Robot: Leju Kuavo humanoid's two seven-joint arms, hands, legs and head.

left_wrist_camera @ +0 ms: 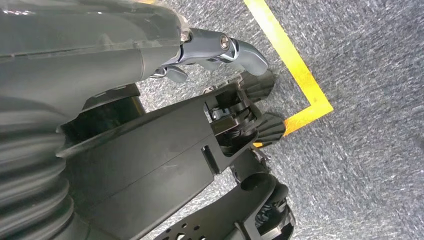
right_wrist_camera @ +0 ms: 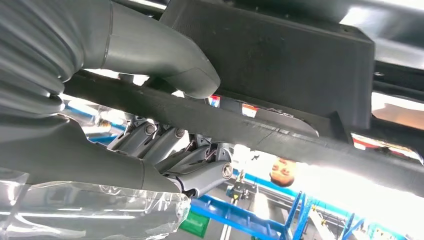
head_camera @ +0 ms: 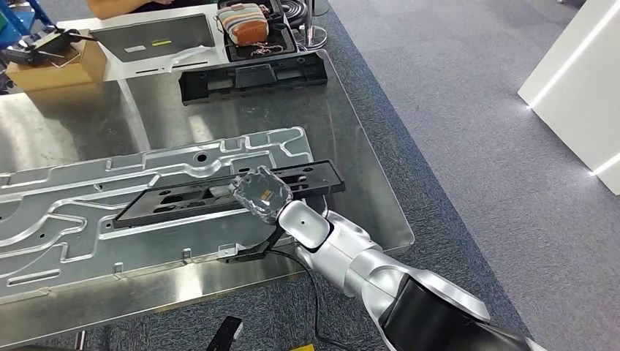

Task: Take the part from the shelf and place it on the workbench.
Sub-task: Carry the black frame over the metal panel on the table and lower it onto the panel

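A long black part (head_camera: 190, 199) lies slantwise across a silver machined plate (head_camera: 73, 212) on the steel workbench (head_camera: 351, 146). My right hand (head_camera: 262, 194), wrapped in clear plastic, is at the part's right half and grips its edge. In the right wrist view the thumb (right_wrist_camera: 170, 60) lies on one side of the black part (right_wrist_camera: 280, 55) and the darker fingers (right_wrist_camera: 200, 175) curl under the other side. My left hand (left_wrist_camera: 220, 50) hangs over the carpet beside my body, holding nothing, thumb stretched out.
A second black part (head_camera: 252, 77) lies at the back of the bench. Behind it are a black tray (head_camera: 285, 40) with a striped pouch (head_camera: 243, 25), and a cardboard box (head_camera: 55, 66) at back left. A person's arm (head_camera: 124, 6) is at the far edge. Grey carpet (head_camera: 475, 146) lies right of the bench.
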